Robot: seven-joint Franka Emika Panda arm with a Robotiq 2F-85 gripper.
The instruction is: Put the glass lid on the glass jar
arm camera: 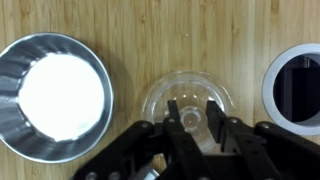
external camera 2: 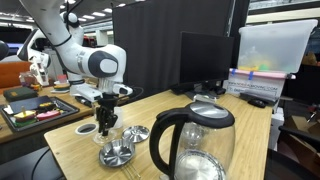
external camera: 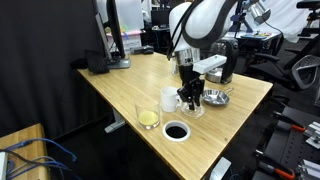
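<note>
The glass lid lies flat on the wooden table, a clear disc with a small knob at its middle. My gripper is right above it, open, with one finger on each side of the knob and not closed on it. In an exterior view the gripper reaches down to the table beside the white cup. The glass jar, short and clear with a yellowish bottom, stands open to the side of the cup, nearer the table's front edge. The jar is out of the wrist view.
A white cup stands close beside the gripper. A white ring lies near the table edge. Metal bowls and a dark kettle stand on the other side.
</note>
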